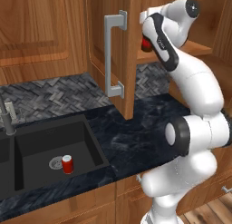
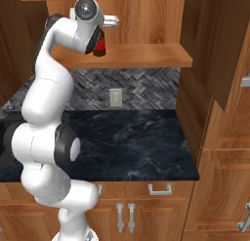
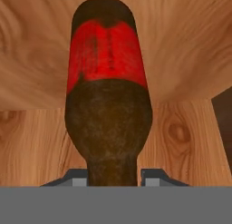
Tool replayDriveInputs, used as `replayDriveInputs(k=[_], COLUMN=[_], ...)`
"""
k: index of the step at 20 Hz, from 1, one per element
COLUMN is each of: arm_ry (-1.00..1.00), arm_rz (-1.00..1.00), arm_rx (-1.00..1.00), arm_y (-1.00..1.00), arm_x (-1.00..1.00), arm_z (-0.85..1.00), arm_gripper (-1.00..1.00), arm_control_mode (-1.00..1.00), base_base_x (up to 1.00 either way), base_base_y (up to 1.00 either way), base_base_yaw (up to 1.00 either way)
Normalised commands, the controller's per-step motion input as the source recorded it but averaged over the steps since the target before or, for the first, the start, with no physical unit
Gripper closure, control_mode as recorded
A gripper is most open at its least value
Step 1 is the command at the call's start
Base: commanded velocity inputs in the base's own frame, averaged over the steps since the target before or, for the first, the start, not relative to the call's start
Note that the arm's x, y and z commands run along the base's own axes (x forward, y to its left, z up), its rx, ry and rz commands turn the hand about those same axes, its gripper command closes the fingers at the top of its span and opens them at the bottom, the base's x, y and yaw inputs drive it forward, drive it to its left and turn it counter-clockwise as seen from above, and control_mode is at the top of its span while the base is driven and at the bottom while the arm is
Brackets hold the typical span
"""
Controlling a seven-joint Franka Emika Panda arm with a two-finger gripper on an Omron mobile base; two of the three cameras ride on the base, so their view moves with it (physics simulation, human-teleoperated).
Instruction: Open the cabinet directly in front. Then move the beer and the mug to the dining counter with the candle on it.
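The arm's hand covers most of the beer [image 1: 146, 45] in both base views. In the hand view its neck end is cut off at 6 o'clock, between the fingertips [image 3: 74, 177], so contact is unclear.

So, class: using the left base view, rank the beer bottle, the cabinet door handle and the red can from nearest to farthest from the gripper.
1. Beer bottle: on the cabinet shelf, right at the gripper, neck between its fingers.
2. Cabinet door handle: on the open door, left of the arm.
3. Red can: down in the black sink, lower left.
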Motion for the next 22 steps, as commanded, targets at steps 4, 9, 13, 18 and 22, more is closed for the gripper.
replayDriveInputs(k=[4, 9, 13, 18, 22], arm_ry=[-0.29, -0.24, -0.03, 0.00, 0.03], arm_rz=[0.00, 0.00, 0.00, 0.00, 0.00], arm_rx=[0.14, 0.11, 0.05, 0.00, 0.00], arm_y=[-0.47, -0.06, 0.04, 0.18, 0.23], arm_x=[-0.93, -1.00, -1.00, -1.00, -1.00], arm_z=[0.02, 0.40, 0.42, 0.39, 0.28], arm_gripper=[1.00, 1.00, 1.00, 1.00, 1.00], arm_control_mode=[-1.00, -1.00, -1.00, -1.00, -1.00], base_base_x=[0.00, 0.00, 0.00, 0.00, 0.00], base_base_y=[0.00, 0.00, 0.00, 0.00, 0.00], base_base_yaw=[0.00, 0.00, 0.00, 0.00, 0.00])
